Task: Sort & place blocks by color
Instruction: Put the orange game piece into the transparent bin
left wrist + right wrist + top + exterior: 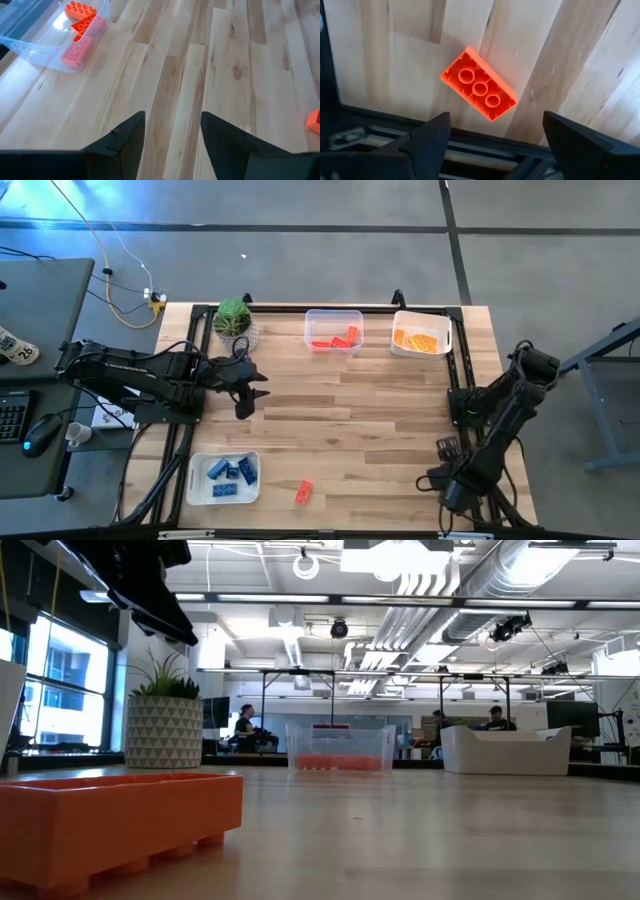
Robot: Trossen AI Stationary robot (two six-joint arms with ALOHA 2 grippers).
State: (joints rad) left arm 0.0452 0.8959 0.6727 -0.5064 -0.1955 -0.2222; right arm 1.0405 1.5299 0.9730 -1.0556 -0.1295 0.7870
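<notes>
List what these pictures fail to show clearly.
- High view: the blue blocks in the white tray are too small to count.
- Low view: the near red block is cut off by the left edge and hides part of the table behind it.
- Left wrist view: a reddish block is cut off by the right edge.

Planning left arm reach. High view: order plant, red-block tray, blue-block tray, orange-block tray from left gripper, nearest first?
From the left gripper:
1. Plant, far edge, just left of it.
2. Blue-block tray, near edge; red-block tray, far edge: too close to call.
3. Orange-block tray, far right corner.

Two trays [334, 329] [422, 333] along the table's [380, 420] far edge, third tray [223, 478] near-left, loose block [304, 492] beside it.
</notes>
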